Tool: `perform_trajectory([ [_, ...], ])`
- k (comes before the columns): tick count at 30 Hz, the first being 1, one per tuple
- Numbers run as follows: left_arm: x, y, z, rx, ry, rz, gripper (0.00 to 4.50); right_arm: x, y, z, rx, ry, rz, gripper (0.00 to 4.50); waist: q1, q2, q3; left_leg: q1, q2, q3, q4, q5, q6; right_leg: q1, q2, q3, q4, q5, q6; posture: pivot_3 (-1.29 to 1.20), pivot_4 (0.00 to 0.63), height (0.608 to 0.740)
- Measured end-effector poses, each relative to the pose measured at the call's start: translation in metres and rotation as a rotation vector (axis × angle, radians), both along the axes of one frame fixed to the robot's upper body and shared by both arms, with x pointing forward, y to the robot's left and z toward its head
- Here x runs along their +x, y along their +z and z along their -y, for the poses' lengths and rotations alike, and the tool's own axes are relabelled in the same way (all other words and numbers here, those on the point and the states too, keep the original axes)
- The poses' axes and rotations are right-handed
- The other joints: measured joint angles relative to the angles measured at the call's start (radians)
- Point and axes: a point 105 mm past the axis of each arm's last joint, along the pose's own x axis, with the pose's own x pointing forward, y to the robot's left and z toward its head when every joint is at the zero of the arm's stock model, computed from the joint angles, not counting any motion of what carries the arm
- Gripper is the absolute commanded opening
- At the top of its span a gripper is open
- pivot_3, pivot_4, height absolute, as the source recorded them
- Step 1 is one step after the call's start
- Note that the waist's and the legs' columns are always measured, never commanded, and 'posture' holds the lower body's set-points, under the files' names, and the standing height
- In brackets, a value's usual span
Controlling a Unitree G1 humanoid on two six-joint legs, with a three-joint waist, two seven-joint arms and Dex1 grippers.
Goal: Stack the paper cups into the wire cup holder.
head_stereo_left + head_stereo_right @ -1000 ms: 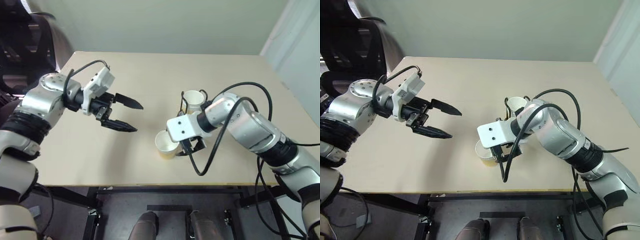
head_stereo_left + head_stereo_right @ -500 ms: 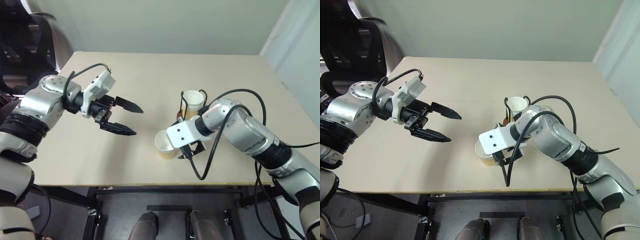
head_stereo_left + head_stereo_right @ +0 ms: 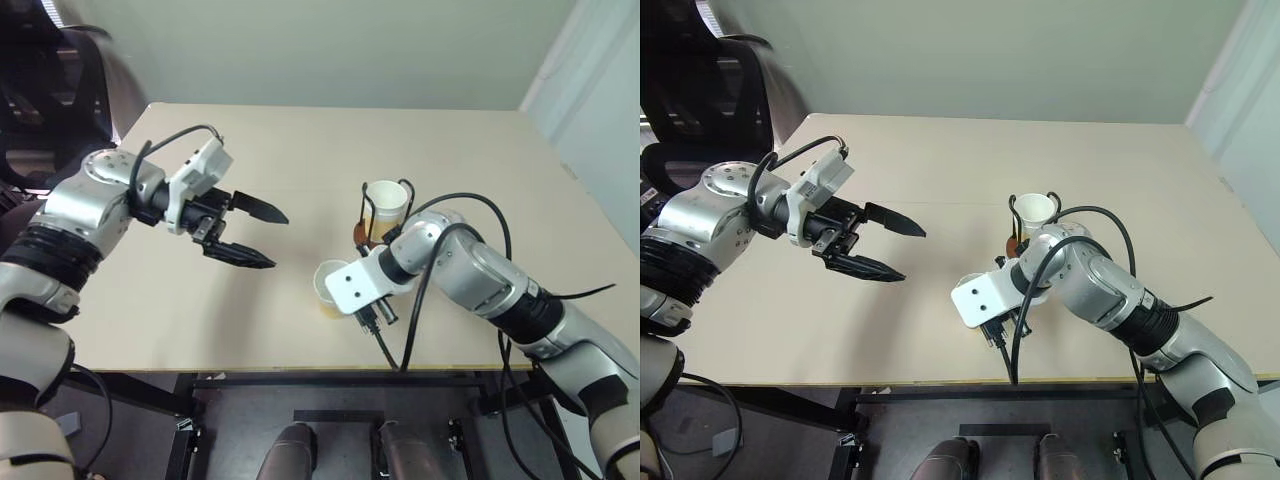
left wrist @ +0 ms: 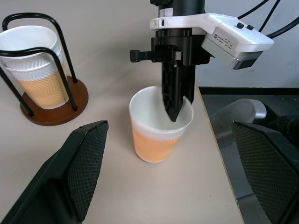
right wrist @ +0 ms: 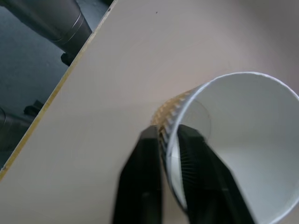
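Tabletop (image 3: 300,150): carrying one loose cup (image 4: 160,125), standing upright near the front edge, beside the holder (image 4: 51,100). Holder: containing nested cups (image 4: 35,60) between its wire loops. Right gripper (image 5: 169,154): clenching on the loose cup's wall, one finger inside, one outside. Left gripper (image 3: 262,237): hovering released, well apart from the cups
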Motion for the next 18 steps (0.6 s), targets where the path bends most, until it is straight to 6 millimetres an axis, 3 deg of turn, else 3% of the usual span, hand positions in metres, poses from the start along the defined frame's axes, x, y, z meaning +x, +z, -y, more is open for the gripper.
perform_trajectory([
  [7, 0.02, 0.015, -0.014, 0.004, 0.1, 0.091, 4.5, 0.005, 0.001, 0.029, -0.072, -0.034, 0.008, 0.05, 0.002, 0.0, 0.0, 0.0, 0.0, 0.0, 0.0, 0.0, 0.0, 0.0, 0.0, 0.0, -0.001, 0.0, 0.0, 0.0, 0.15, 0.74],
  [14, 0.022, 0.025, -0.011, -0.044, 0.105, 0.1, 4.5, 0.004, 0.014, 0.057, -0.105, -0.077, 0.018, 0.05, 0.002, 0.0, 0.0, -0.001, 0.0, 0.0, -0.001, 0.0, 0.0, 0.0, 0.0, 0.0, -0.002, 0.0, 0.0, 0.0, 0.15, 0.74],
  [18, 0.021, 0.031, -0.013, -0.069, 0.111, 0.111, 4.5, 0.003, 0.017, 0.062, -0.123, -0.071, 0.021, 0.05, 0.0, 0.0, 0.0, 0.0, 0.0, 0.0, -0.001, 0.0, 0.0, 0.0, 0.0, 0.0, -0.001, 0.0, 0.0, 0.0, 0.15, 0.74],
])
